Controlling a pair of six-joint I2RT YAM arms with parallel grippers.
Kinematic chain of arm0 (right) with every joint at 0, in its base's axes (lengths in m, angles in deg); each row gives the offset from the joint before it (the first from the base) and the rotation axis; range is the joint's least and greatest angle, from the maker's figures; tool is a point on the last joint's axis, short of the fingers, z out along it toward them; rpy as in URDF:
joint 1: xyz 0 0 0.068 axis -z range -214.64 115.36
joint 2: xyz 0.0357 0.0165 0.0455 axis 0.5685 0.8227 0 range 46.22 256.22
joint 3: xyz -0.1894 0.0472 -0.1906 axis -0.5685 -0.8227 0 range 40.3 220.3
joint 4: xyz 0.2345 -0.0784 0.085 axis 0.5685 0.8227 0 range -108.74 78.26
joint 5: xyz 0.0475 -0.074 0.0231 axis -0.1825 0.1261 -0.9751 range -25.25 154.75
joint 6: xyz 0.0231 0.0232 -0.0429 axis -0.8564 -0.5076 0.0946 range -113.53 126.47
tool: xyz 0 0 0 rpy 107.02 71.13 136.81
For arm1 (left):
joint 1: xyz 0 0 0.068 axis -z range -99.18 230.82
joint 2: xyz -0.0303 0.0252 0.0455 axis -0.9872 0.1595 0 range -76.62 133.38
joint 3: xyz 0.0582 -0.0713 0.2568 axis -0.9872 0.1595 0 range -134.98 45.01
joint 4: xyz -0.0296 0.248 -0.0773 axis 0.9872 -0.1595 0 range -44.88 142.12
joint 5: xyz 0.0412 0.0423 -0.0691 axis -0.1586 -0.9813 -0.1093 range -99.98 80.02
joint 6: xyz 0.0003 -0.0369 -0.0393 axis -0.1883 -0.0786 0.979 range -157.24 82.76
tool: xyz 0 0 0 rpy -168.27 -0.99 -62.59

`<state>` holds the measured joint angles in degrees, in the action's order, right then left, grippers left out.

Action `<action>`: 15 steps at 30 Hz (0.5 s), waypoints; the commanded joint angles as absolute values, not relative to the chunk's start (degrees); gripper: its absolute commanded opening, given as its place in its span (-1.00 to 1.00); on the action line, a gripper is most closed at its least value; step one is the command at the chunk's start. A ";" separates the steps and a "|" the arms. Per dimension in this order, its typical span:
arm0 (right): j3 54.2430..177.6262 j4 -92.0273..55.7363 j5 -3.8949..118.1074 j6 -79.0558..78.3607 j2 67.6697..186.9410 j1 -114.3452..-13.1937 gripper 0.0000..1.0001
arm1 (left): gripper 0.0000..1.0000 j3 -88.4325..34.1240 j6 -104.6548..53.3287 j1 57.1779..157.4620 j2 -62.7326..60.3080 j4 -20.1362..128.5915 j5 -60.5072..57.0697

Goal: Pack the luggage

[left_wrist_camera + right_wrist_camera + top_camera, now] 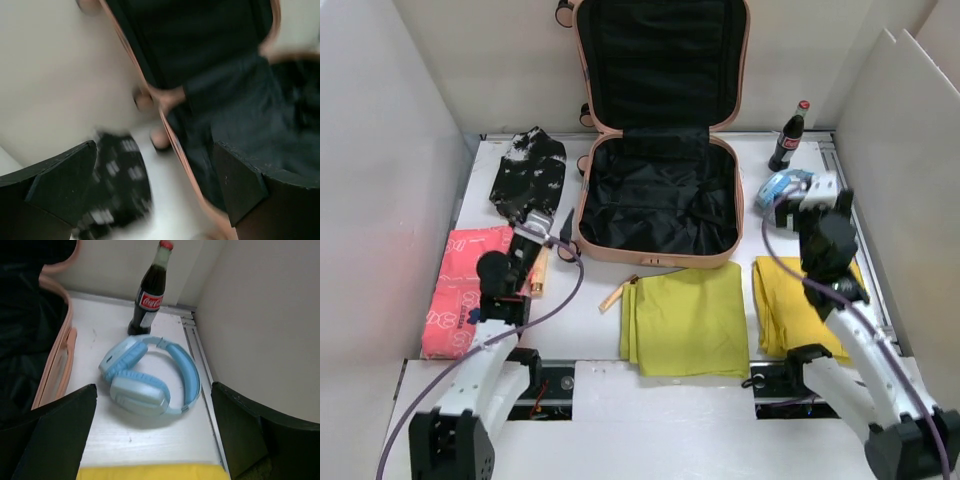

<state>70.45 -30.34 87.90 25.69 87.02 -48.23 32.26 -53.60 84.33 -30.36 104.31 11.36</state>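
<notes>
My left wrist view is coming through blurred, so the luggage (235,105) and the black patterned pouch (117,195) are showing no fine detail. From above, my right arm (828,245) is covering part of the blue headphones (780,188), the upper edge is cutting off the luggage's top, and my right wrist view is cropping the yellow cloth (150,472).

High rear overview; two close, low wrist views; luggage (660,195) common to all.

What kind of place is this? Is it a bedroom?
Probably a robot test booth, not a bedroom: white panels wall in a white table, two robot arms are bolted at its edge, and the luggage lies open.
</notes>
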 commanded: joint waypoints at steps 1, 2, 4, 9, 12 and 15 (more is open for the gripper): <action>85.00 -16.93 80.68 21.94 96.12 -43.70 1.00 | 1.00 19.11 -56.59 86.35 -35.05 85.37 8.95; 88.78 -13.94 77.52 20.89 99.37 -39.95 1.00 | 1.00 16.83 -56.58 87.58 -34.35 79.87 6.22; 100.99 -7.26 69.71 17.55 109.65 -36.59 1.00 | 1.00 8.86 -55.45 88.55 -31.55 73.78 -0.11; 116.76 5.96 67.03 15.52 123.03 -34.99 1.00 | 1.00 -6.13 -52.54 91.27 -19.93 53.39 -1.90; 116.77 4.73 65.10 14.99 123.57 -34.99 1.00 | 1.00 -6.14 -53.33 91.80 -19.94 50.64 -0.14; 113.52 2.54 63.79 14.38 122.17 -35.61 1.00 | 0.89 -14.00 -52.27 91.28 -13.89 37.75 1.09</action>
